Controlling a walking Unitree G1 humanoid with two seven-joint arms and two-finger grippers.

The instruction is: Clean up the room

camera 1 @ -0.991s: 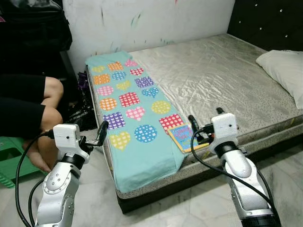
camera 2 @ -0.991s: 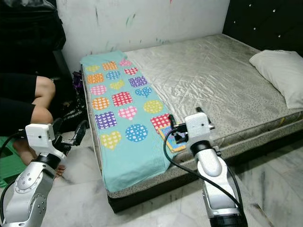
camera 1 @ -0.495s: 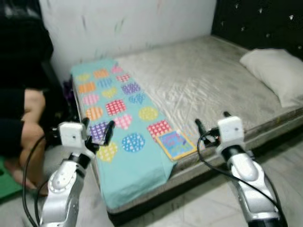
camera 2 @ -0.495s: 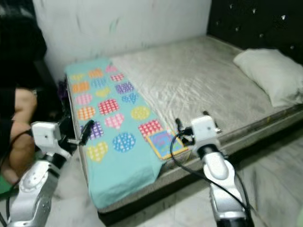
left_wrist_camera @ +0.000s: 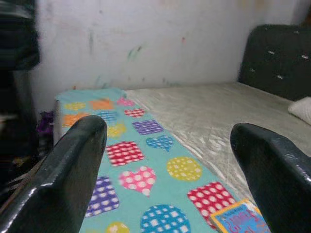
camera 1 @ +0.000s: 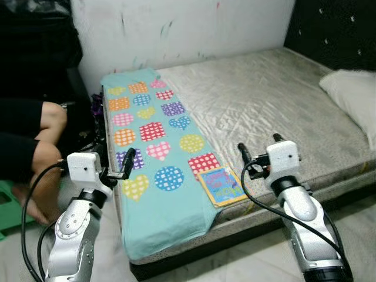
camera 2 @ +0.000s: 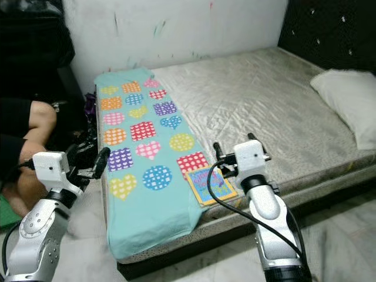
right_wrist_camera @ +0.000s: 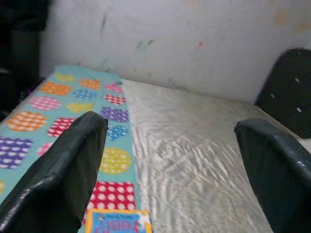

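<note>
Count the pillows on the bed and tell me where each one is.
1. A white pillow lies at the head end of the mattress, by the dark headboard. Part of it runs past the picture's edge, so more pillows may lie beyond.

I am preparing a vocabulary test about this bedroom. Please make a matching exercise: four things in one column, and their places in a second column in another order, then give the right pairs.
Things:
1. book
2. pillow
3. blanket
4. person

Places:
A. at the headboard end of the bed
B. beside the bed, on the robot's left
C. on the blanket's corner, by the near bed edge
D. spread over the foot end of the bed, hanging over the edge

Pairs: 1-C, 2-A, 3-D, 4-B
</note>
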